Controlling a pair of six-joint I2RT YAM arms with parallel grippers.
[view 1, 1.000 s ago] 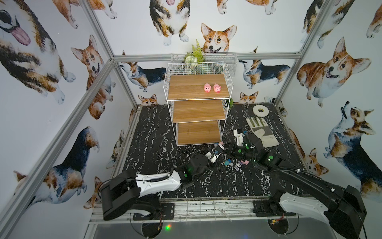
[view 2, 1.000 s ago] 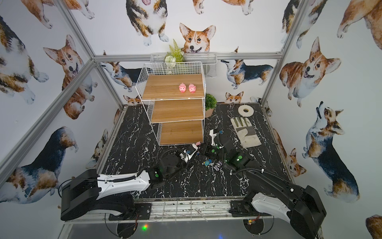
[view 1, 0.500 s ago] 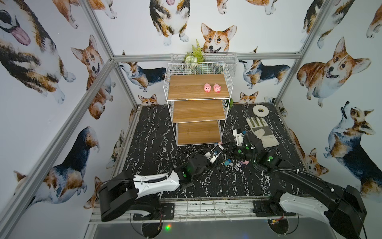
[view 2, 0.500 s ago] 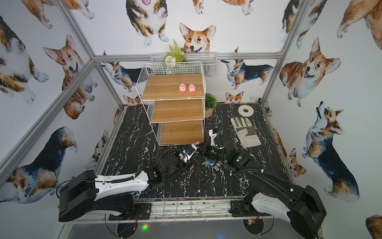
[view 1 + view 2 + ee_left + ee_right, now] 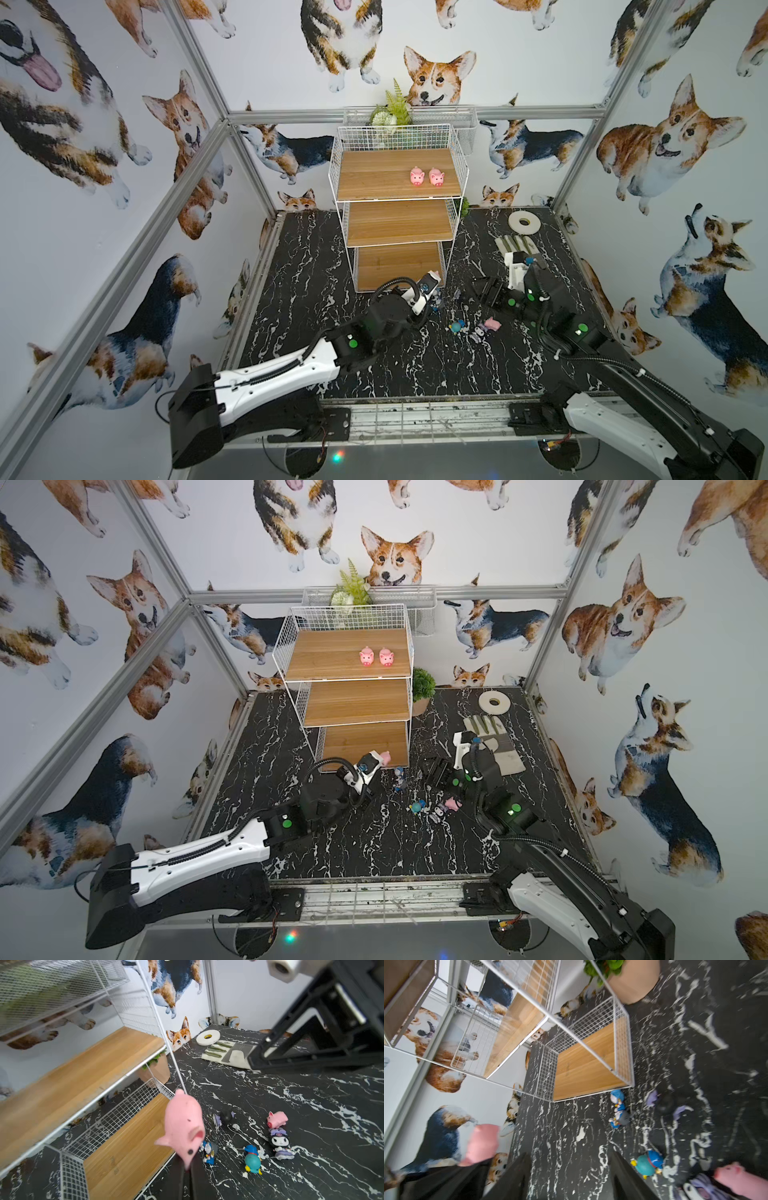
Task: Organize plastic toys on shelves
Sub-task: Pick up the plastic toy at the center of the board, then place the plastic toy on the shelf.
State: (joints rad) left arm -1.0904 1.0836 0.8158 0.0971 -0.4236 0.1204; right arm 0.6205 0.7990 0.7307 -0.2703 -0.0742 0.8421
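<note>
My left gripper (image 5: 188, 1169) is shut on a pink pig (image 5: 182, 1126), held in the air by the front right corner of the lowest shelf (image 5: 390, 266). My right gripper (image 5: 571, 1167) hangs open and empty over the table, just right of the loose toys. On the marble lie another pink pig (image 5: 492, 323), a black-and-purple figure (image 5: 480, 332), a teal-and-blue figure (image 5: 457, 327), a small blue figure (image 5: 207, 1153) and a second black-and-purple figure (image 5: 226, 1118). Two pigs (image 5: 417, 177) (image 5: 436, 177) stand on the top shelf (image 5: 374, 178). The middle shelf (image 5: 395, 222) is bare.
A white-and-grey glove (image 5: 494, 737) and a white tape roll (image 5: 524, 222) lie at the back right. A small potted plant (image 5: 422, 688) stands beside the rack's right side. A wire basket (image 5: 465, 124) with a fern hangs on the back wall.
The right gripper's jaws have spread apart. The left gripper has carried the pink pig up and a little toward the rack.
</note>
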